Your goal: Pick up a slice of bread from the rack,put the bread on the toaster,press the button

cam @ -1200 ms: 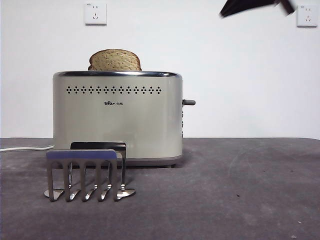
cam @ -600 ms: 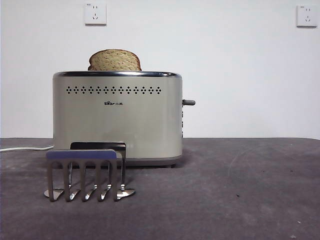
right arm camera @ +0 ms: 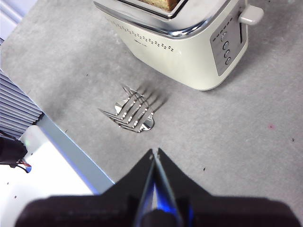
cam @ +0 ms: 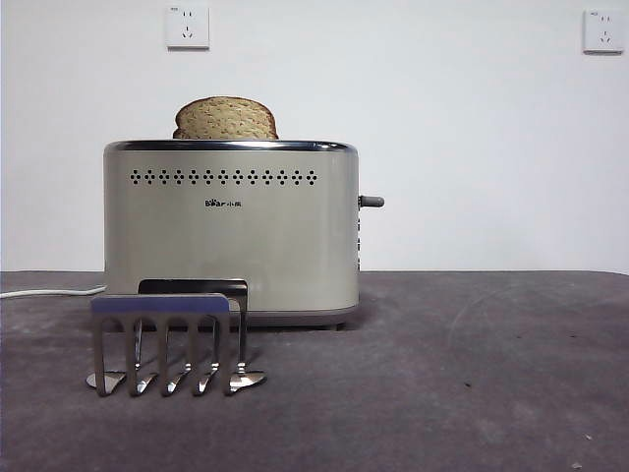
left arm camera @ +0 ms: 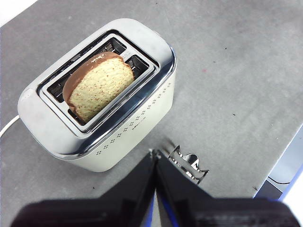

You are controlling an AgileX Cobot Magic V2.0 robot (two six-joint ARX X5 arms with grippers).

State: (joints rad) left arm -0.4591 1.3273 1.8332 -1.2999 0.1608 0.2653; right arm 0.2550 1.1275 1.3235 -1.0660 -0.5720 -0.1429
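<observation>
Both grippers hang high above the table with nothing between their jaws: from my left wrist camera I see the left gripper (left arm camera: 155, 158) with its two black jaws pressed together tip to tip, and the right wrist camera shows the right gripper (right arm camera: 154, 156) closed the same way, its tips meeting in a thin seam. Neither arm appears in my front view. Below the left gripper I look down on the big boxy cream-beige toaster (left arm camera: 137, 118) with its chrome top rim, and the large tan wholegrain slice of bread (left arm camera: 97, 87) with a dark brown crust stands upright in one of the slots, leaning slightly against the slot's edge. In the front view its domed top (cam: 226, 118) pokes above the chrome rim of the toaster (cam: 231, 236), toward the toaster's left end. The small shiny metal toast rack (cam: 167, 339) with its row of upright prongs stands on the dark grey table (cam: 472, 374) just in front of the toaster's face, nearer to me, and holds no bread; I also catch it from the right wrist (right arm camera: 132, 113) and partly behind the left jaws (left arm camera: 189, 163). The small stubby lever button (cam: 371, 202) projects sideways from the toaster's narrow right side, high in its travel, and the right wrist camera shows it (right arm camera: 251, 15) near the top of that narrow panel. A white cord (cam: 49, 291) trails off toward the table's left edge.
</observation>
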